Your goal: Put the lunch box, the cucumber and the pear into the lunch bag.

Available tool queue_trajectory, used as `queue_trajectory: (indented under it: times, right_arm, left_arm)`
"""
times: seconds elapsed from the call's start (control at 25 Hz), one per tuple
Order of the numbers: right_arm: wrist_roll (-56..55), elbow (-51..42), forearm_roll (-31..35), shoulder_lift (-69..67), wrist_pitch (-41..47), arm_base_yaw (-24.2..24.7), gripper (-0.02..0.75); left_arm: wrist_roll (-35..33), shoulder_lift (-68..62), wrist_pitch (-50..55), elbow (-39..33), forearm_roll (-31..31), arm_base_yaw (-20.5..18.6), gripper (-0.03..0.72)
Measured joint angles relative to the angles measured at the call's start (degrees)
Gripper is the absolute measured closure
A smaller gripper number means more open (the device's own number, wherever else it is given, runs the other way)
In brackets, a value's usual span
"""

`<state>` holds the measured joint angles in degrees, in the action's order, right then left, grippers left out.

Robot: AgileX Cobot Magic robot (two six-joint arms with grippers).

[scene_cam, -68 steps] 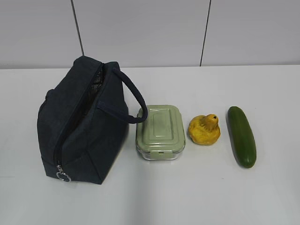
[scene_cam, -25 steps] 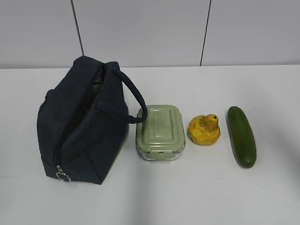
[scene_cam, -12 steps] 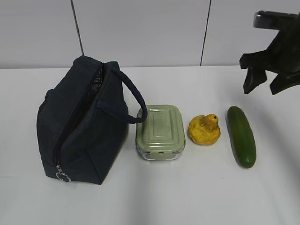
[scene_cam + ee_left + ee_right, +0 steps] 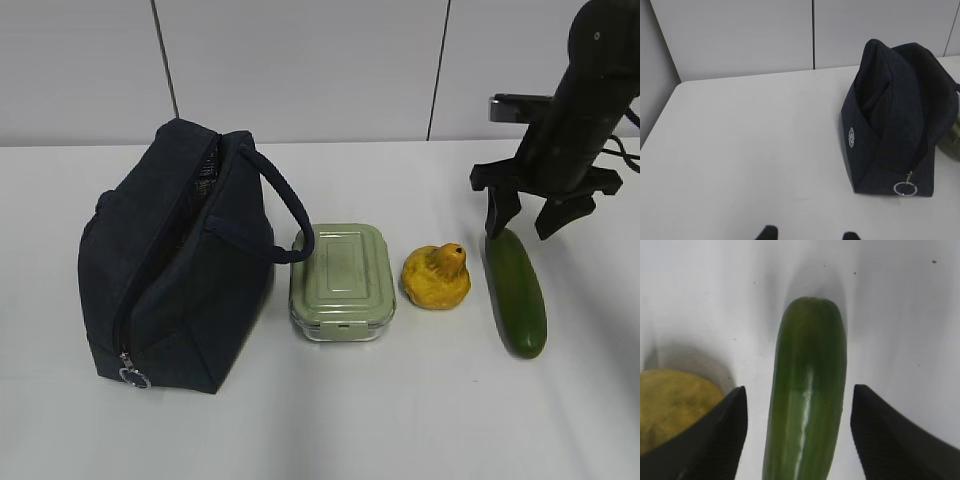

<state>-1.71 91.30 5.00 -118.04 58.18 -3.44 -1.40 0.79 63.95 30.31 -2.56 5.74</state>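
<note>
Fingers of your right gripper [image 4: 527, 222] stand spread wide, one on each side of the far end of the cucumber [image 4: 516, 291], with clear gaps between each finger and the green skin; nothing is grasped. From the right wrist camera you see the cucumber [image 4: 807, 395] running up the middle between the two dark fingers [image 4: 715, 440], and a bit of the yellow pear [image 4: 672, 402] at the lower left, behind the left-hand finger.

Your left gripper [image 4: 809, 235] shows only as two dark fingertips at the bottom edge of its own camera, set apart over bare table [image 4: 740, 145], holding nothing. The bag [image 4: 897, 120] sits well off to the right of them, its silver ring pull [image 4: 904, 188] hanging at the near lower corner.

Across the table [image 4: 400, 420] you have a row: the navy bag [image 4: 175, 260] on the left, zipper undone along its top, its loop handle [image 4: 285, 215] drooping onto the lunch box [image 4: 341, 282] just beside it; then the pear [image 4: 437, 277], near the box but apart; then the cucumber, lying lengthwise away from you. All three items are outside the bag.
</note>
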Motion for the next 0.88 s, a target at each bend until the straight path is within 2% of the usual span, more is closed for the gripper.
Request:
queue_trajectory:
  times: [0.6,0.88]
  right_arm:
    - [0.5,1.1,0.1,-8.2,-0.4,0.0,0.239]
    - [0.5,1.8,0.2,-8.5,-0.5,0.0,0.305]
  left_arm:
    - [0.0,0.0,0.0,0.0,0.0,0.0,0.446]
    - [0.0,0.0,0.0,0.0,0.0,0.0,0.446]
